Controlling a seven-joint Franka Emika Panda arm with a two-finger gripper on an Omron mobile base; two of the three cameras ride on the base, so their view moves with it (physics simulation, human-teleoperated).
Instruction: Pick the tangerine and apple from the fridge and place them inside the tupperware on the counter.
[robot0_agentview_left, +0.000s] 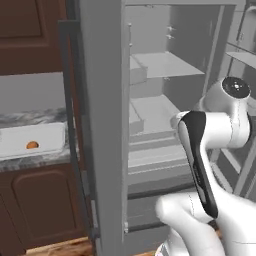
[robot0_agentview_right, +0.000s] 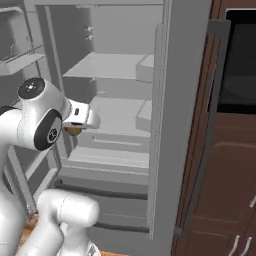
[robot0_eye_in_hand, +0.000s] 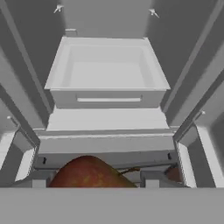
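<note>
One of the two fruits is already dealt with: the tangerine (robot0_agentview_left: 32, 145) lies inside the tupperware (robot0_agentview_left: 50, 131) on the counter (robot0_agentview_left: 30, 163), to the left of the open fridge (robot0_agentview_left: 105, 100). That leaves the apple (robot0_eye_in_hand: 89, 173), which sits large and close at the bottom of the hand view, reddish-brown with a yellowish flush, right at the gripper (robot0_eye_in_hand: 92, 183). From the right base view the hand is in front of the fridge, outside its shelves, and a small patch of the fruit peeks out just below it. The fingertips show on either side of the fruit, and the claw appears pinched on the apple, the fruit sitting between the jaws rather than resting on the shelf ahead. So the step in hand looks like the second pick, with the apple already drawn out. Next the arm should back away from the fridge, clearing the open door (robot0_agentview_right: 187, 115), then swing left toward the counter and lower the apple into the tray beside the tangerine, without knocking it
</note>
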